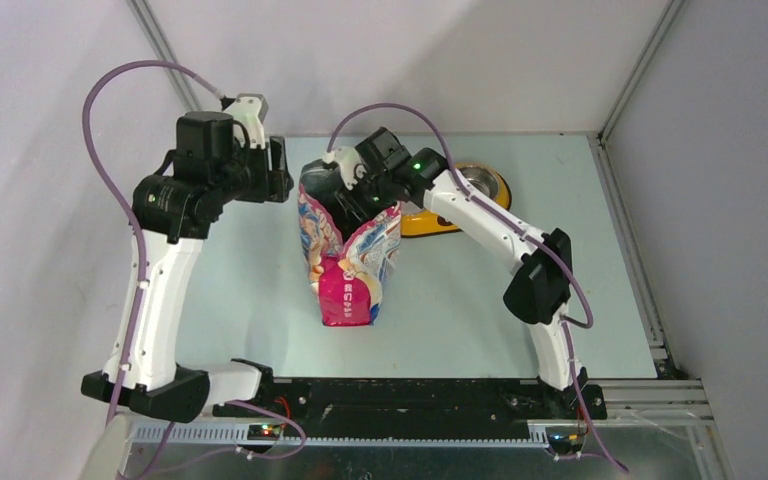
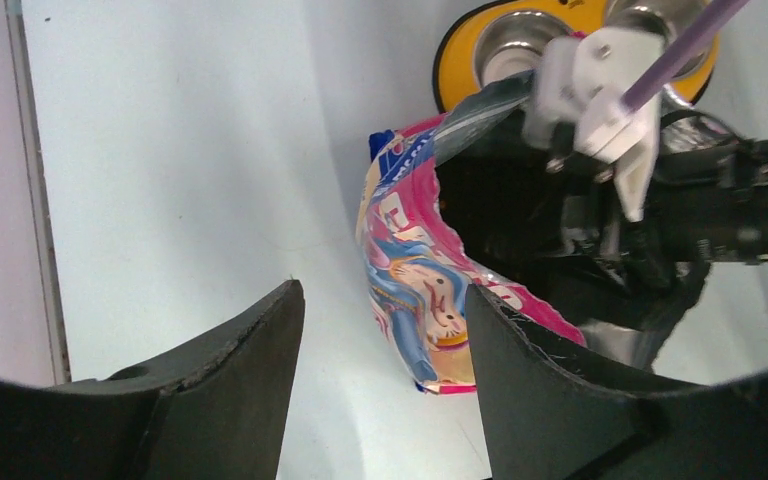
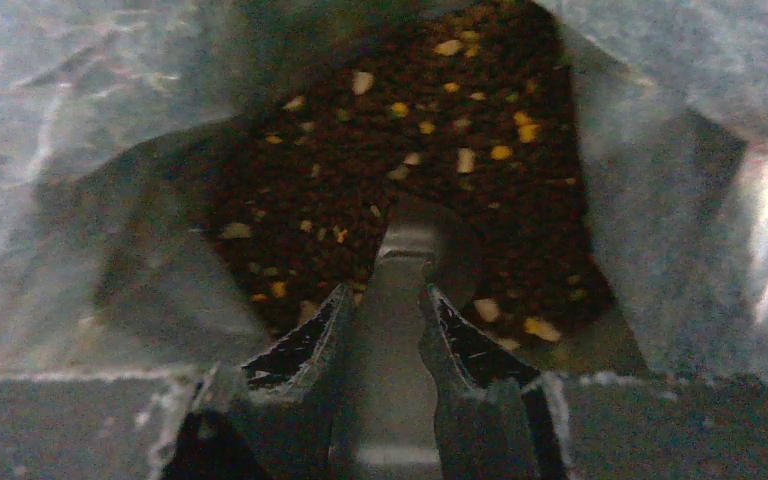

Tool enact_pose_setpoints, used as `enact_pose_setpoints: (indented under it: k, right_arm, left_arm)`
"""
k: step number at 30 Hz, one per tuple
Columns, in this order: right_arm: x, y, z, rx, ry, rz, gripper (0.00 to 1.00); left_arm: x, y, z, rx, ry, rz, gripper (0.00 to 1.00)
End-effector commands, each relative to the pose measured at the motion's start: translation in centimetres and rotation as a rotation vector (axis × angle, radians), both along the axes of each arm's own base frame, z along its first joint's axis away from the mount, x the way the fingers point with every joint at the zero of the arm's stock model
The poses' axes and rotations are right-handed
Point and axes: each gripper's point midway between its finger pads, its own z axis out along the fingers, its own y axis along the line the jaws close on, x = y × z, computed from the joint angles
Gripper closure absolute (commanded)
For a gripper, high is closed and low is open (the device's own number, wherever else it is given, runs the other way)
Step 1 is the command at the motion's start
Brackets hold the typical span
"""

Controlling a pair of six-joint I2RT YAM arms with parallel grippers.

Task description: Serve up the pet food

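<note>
The pink-and-blue cat food bag (image 1: pixel 348 270) stands open at the table's middle; it also shows in the left wrist view (image 2: pixel 410 270). My right gripper (image 1: pixel 352 203) reaches down into the bag's mouth. In the right wrist view this gripper (image 3: pixel 388 290) is shut on the handle of the grey scoop (image 3: pixel 400 250). The scoop's bowl touches the brown kibble (image 3: pixel 410 130) between the silver lining walls. My left gripper (image 1: pixel 278 170) is open and empty, left of the bag's top; in its own view (image 2: pixel 383 290) the bag lies beyond its jaws, untouched.
The yellow double bowl (image 1: pixel 480 190) with steel cups sits behind and right of the bag, partly hidden by my right arm; it shows at the top of the left wrist view (image 2: pixel 455 60). A metal frame rail (image 1: pixel 625 230) borders the table's right edge.
</note>
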Motion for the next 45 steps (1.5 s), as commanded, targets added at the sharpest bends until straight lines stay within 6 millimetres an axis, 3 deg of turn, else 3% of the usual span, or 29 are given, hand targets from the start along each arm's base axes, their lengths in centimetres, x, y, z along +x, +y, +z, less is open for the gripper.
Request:
enact_pose_setpoints:
  k: [1, 7, 12, 18, 22, 26, 29, 31, 34, 36, 39, 45]
  right_arm:
    - [-5.6, 1.2, 1.7, 0.123, 0.360, 0.036, 1.00]
    - [-5.2, 0.6, 6.0, 0.256, 0.442, 0.060, 1.00]
    - [-3.0, -1.4, 9.7, 0.380, 0.548, -0.008, 1.00]
    - [-0.8, -3.4, 14.6, 0.553, 0.667, -0.078, 1.00]
    - [1.0, -4.2, 16.8, 0.633, 0.637, -0.114, 1.00]
    - [2.1, -4.0, 16.4, 0.624, 0.568, -0.182, 1.00]
    - [1.4, -4.1, 16.0, 0.602, 0.553, -0.173, 1.00]
    - [1.3, -4.7, 15.7, 0.603, 0.600, -0.179, 1.00]
    - [2.8, -6.1, 14.8, 0.632, 0.679, -0.214, 1.00]
    - [3.7, -6.7, 15.2, 0.670, 0.726, -0.216, 1.00]
    - [5.0, -7.2, 15.3, 0.706, 0.790, -0.227, 1.00]
    - [5.1, -7.4, 16.5, 0.738, 0.868, -0.228, 1.00]
  left_arm:
    - [0.3, 1.3, -0.1, 0.040, -0.023, 0.035, 0.33]
    - [0.0, 2.0, -0.5, 0.114, -0.033, -0.002, 0.33]
    - [-0.7, 3.9, -2.0, 0.253, -0.012, -0.005, 0.32]
    - [-1.5, 4.2, -6.2, 0.374, 0.095, -0.132, 0.33]
    - [-1.4, 3.9, -6.4, 0.374, 0.118, -0.156, 0.33]
    - [-0.5, 2.3, -4.4, 0.303, 0.025, -0.184, 0.33]
    - [-0.5, 1.3, -2.7, 0.263, -0.065, -0.227, 0.31]
    - [-0.4, 1.1, -2.8, 0.252, -0.097, -0.229, 0.31]
    - [-0.2, 1.1, -3.0, 0.227, -0.092, -0.200, 0.30]
    - [-0.8, 1.5, -2.9, 0.250, -0.080, -0.217, 0.31]
    - [-1.3, 3.8, -2.9, 0.373, -0.069, -0.175, 0.30]
    - [-1.8, 4.8, -3.2, 0.454, -0.044, -0.194, 0.30]
